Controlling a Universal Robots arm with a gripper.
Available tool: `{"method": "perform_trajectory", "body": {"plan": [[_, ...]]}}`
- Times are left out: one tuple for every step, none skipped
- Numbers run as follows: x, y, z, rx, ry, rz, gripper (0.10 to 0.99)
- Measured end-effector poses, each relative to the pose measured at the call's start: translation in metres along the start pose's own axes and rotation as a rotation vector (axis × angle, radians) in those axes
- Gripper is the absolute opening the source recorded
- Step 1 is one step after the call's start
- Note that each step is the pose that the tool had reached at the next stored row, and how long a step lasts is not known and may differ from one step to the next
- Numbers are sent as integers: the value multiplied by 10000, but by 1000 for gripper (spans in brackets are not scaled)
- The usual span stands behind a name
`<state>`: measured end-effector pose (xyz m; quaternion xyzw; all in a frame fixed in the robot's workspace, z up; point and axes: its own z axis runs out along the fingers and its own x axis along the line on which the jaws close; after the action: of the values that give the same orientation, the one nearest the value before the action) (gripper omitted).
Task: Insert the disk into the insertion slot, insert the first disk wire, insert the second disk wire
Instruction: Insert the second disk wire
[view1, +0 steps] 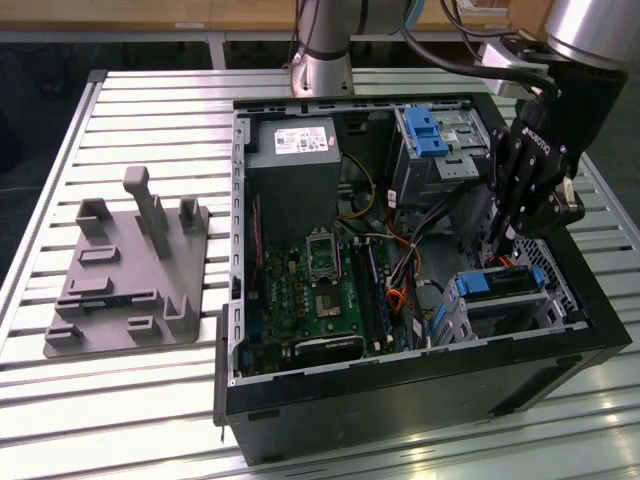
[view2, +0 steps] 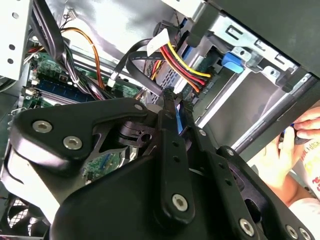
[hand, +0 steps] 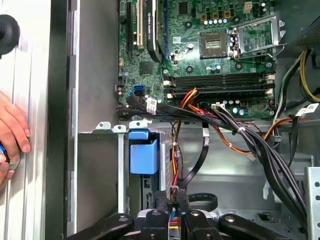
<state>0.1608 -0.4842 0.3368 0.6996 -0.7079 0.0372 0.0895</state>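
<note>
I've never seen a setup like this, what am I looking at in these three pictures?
A robot arm with a black hand is reaching into an open computer case on a slatted metal table. A grey fixture sits beside the case. The exterior view comes from a camera off the arm; both wrist views ride on the arm. The hand is among the wires by the blue-framed disk, which sits in its metal cage. Whether it grips a wire, I cannot tell. A person's hand rests outside the case.

A person's hand (hand: 12, 132) cut off by the first wrist view's edge, disk (view1: 500, 283) partly behind the fingers (view1: 497, 235)
</note>
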Motion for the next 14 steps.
{"method": "perform_trajectory", "body": {"plan": [[15,-2,-1,-7,-27,-3,196],[31,-2,0,-9,-53,-5,196],[47,-3,3,-10,-81,-8,196],[61,-3,4,-10,-122,-11,196],[74,-3,7,-10,-175,-14,196],[87,-3,9,-11,-243,-18,196],[101,-4,13,-10,-328,-25,196],[116,-4,15,-11,-419,-32,196],[129,-4,18,-12,-513,-39,196],[143,-4,20,-12,-595,-45,196],[157,-5,23,-13,-668,-51,196],[171,-5,25,-13,-729,-55,196],[180,-5,26,-13,-773,-59,196],[181,-5,26,-13,-781,-59,196]]}}
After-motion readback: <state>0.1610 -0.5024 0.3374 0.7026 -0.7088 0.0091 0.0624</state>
